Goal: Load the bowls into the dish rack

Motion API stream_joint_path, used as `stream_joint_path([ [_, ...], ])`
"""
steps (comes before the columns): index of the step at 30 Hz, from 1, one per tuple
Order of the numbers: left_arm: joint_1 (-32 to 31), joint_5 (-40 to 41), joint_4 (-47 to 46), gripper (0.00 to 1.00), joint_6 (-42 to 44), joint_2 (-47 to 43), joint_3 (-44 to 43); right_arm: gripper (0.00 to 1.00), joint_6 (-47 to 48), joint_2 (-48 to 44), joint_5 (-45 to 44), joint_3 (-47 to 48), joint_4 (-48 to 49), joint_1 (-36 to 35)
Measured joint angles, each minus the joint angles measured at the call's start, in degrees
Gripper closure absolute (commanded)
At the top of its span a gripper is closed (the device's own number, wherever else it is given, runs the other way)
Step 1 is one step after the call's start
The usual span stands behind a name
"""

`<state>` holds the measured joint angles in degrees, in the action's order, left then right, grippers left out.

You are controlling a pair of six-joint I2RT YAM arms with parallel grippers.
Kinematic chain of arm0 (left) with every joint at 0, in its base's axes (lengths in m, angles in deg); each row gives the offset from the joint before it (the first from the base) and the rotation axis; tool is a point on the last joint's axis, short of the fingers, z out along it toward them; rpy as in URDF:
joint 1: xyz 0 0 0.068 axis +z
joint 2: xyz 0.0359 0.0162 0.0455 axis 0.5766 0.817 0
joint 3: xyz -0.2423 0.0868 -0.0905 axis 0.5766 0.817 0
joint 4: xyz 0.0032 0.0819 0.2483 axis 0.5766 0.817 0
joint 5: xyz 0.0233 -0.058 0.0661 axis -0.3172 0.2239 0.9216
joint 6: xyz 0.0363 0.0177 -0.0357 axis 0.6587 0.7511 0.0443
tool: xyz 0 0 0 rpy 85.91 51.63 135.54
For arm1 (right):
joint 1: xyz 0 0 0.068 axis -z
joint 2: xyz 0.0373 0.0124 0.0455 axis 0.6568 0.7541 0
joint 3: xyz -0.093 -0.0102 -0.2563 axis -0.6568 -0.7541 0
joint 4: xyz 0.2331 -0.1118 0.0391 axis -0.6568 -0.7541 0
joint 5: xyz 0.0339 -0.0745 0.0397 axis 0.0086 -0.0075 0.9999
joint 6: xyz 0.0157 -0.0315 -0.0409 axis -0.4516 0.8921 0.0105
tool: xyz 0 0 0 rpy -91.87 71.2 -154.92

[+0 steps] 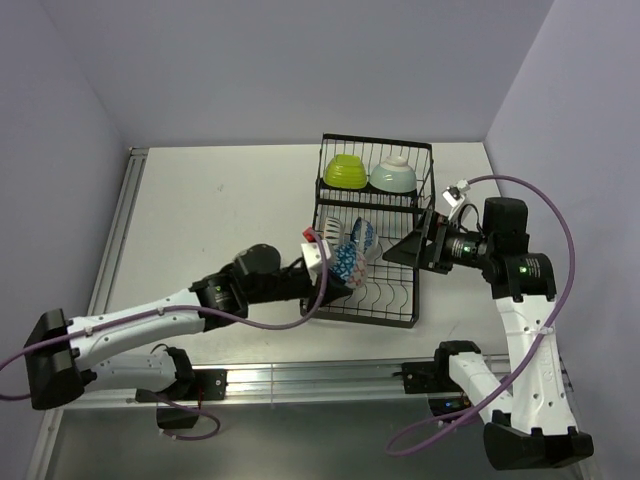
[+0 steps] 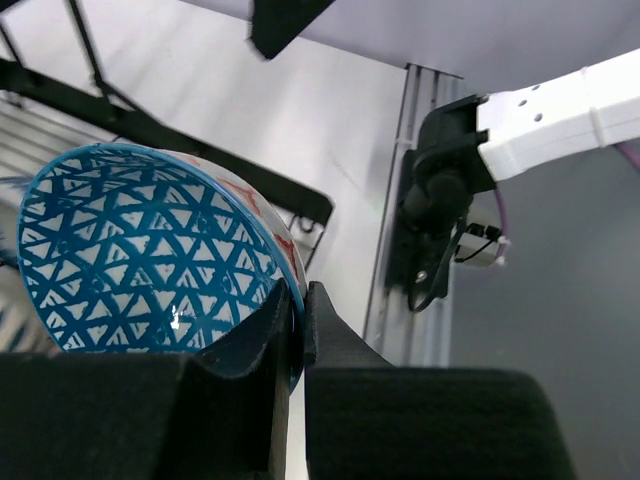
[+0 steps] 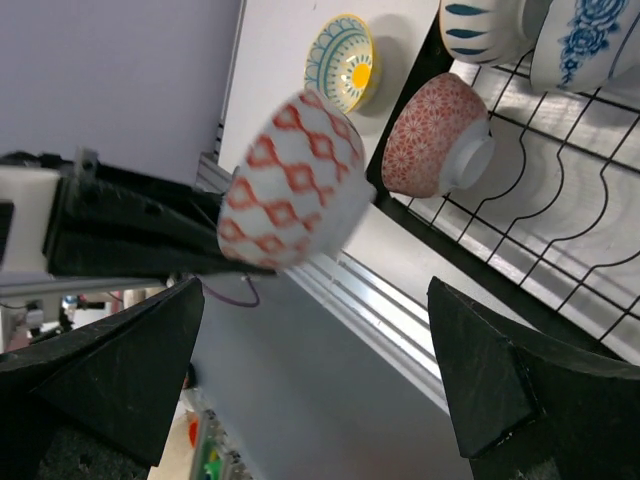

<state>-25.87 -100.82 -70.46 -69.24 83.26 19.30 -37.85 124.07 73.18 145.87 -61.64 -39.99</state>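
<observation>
We see the left pincer [image 1: 332, 272] gripping a patterned bowl [image 1: 347, 262] at the dish rack [image 1: 390, 292], while the right pincer [image 1: 413, 250] stands wide open.

From above, we find the held bowl at the rack's near-left edge. A lime green bowl [image 1: 344, 171] and a mint bowl [image 1: 393, 175] sit in its far section. In the left wrist view, the pincer is nearly closed on the bowl's rim, one finger inside the blue lattice and one outside. In the right wrist view, the fingers are far apart and hold nothing. The held bowl's red-diamond outside hangs near a pink bowl [image 3: 432, 135] in the rack.
</observation>
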Motion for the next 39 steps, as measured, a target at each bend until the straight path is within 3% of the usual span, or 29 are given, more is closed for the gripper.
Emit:
stream_joint_path([
  [5, -6.3, 5.7, -6.6, 1.00, -3.3, 5.7, 0.0, 0.00, -4.8, -0.6, -0.5, -2.6, 1.0, 0.0],
  [17, -7.3, 10.1, -16.1, 1.00, -3.9, 12.8, 0.0, 0.00, -3.6, 2.2, -4.2, -8.3, 1.3, -1.0],
  [39, -7.4, 11.0, -17.9, 1.00, -2.8, 18.6, -0.3, 0.01, -2.3, 8.2, -4.0, -14.8, 6.1, -5.9],
])
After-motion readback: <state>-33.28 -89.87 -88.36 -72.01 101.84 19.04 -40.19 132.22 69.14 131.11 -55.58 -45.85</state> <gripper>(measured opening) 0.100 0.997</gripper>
